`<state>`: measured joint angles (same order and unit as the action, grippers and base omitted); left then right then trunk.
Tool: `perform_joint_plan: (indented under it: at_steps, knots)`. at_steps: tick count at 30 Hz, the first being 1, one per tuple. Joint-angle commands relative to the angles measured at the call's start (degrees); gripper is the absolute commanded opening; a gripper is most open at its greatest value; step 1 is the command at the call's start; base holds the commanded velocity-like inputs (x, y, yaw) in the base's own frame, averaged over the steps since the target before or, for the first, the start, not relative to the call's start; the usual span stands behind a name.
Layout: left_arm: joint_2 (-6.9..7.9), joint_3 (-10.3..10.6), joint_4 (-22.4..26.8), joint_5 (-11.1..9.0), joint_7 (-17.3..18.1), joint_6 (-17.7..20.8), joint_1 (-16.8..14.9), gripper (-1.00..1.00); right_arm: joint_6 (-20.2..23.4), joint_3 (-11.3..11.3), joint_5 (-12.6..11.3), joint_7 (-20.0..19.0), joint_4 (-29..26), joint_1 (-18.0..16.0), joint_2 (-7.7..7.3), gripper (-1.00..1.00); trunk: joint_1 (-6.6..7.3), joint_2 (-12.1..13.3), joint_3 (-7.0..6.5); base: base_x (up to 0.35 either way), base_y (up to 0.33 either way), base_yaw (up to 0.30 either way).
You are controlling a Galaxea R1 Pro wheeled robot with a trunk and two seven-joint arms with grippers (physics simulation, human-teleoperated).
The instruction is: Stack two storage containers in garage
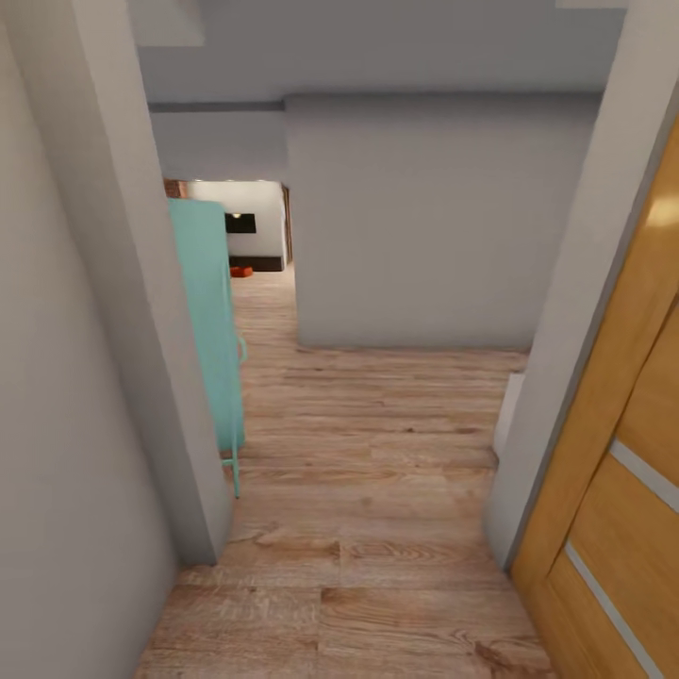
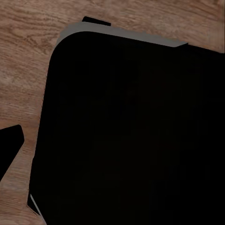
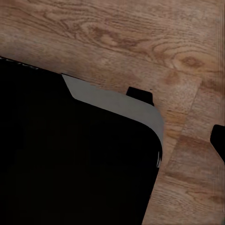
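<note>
A small orange-red container (image 1: 241,272) lies far ahead on the plank floor (image 1: 377,453) in the lit room past the hallway, beyond a teal cabinet (image 1: 209,311) at my left. My wrist views give dark base (image 2: 131,136) over planks, so I cannot tell how either claw stands.

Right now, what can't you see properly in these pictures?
- Far room, head view: a small orange-red thing on the floor, too tiny to say if it is a storage container.
- Turquoise object, head view: partly hidden by the grey wall corner.
- Wooden door, head view: cut off by the picture's edge.
- Both wrist views: a black body blocks much of the plank floor.
</note>
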<state>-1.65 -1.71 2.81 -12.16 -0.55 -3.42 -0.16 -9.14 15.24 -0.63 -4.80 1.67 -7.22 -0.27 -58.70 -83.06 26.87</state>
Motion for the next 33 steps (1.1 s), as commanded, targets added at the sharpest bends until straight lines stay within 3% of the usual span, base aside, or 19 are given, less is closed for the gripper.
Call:
perform_joint_plan:
  at_steps: [1, 33]
  knots:
    - [-0.02, -0.1, 0.0, -0.2, -0.1, -0.1, 0.0, 1.00, -0.4, 0.1, -0.1, -0.2, 0.2, -0.1, 0.00, 1.00, -0.03, 0.0, 0.05, 0.316, -0.110, 0.000]
    - [0.02, -0.1, 0.0, -0.4, 0.0, 0.4, 0.0, 1.00, -0.2, 0.1, -0.2, -0.2, 0.2, -0.1, 0.02, 1.00, -0.03, 0.0, 0.05, 0.316, -0.091, 0.000]
